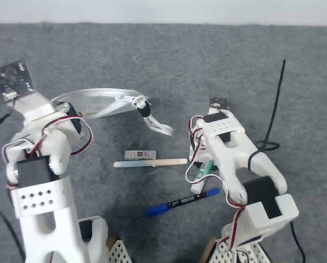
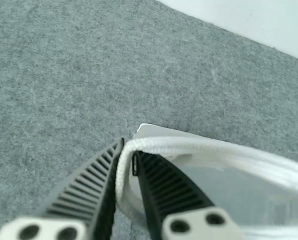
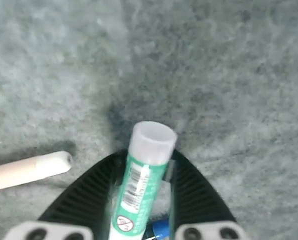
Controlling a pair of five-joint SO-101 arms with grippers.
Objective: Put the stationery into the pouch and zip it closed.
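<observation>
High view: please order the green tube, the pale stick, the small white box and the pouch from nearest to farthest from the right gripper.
1. The green tube: held in the right gripper.
2. The pale stick: its end beside it.
3. The small white box: beyond the stick.
4. The pouch: farthest, in the left gripper.

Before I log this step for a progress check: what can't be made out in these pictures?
1. Pouch contents: in the high view one end lies under the left arm; the left wrist view cuts it off beyond the left pincer.
2. Green tube in the right pincer: lower end cut by the right wrist view's edge; the right arm covers part of it in the high view.
3. Small box: too small to identify.
</observation>
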